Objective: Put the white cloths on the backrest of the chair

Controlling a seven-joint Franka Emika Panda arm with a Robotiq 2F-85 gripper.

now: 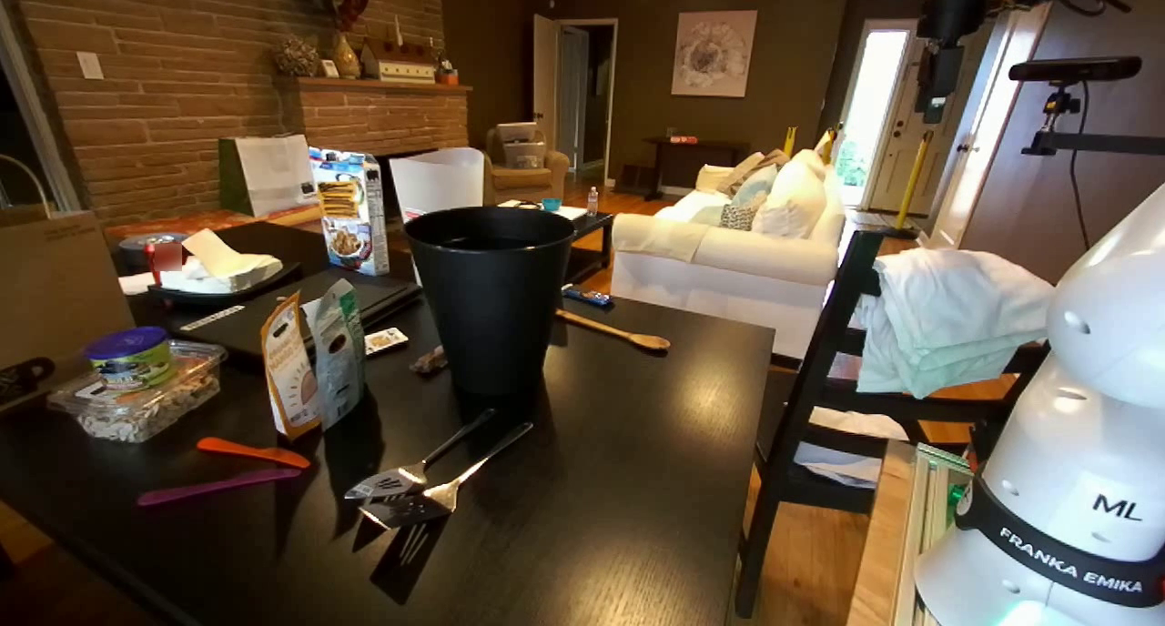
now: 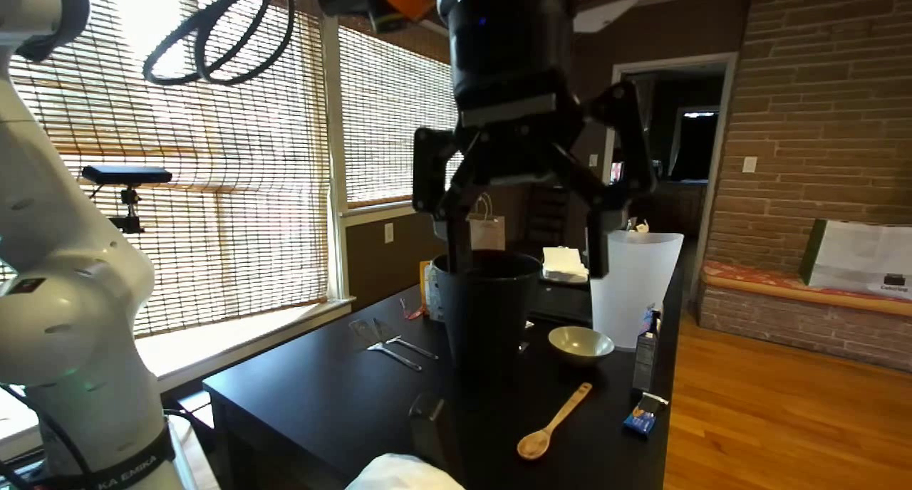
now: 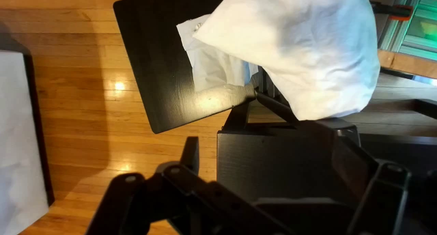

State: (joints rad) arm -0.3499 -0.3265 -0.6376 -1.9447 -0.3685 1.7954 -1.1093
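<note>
1. Counter (image 1: 637, 489): in both exterior views.
2. White cloths (image 1: 947, 317): over chair backrest (image 1: 835, 307); an exterior view catches only their edge (image 2: 402, 473).
3. Gripper (image 2: 529, 255): up high, fingers wide apart.
4. Bowl (image 2: 581, 344): on counter, only in an exterior view.

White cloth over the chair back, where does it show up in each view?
In an exterior view: white cloth at right, mid-height.
In an exterior view: white cloth cut off at the bottom, left of centre.
Wrist view: white cloth at top, right of centre.
Shared landmark: black chair.
</note>
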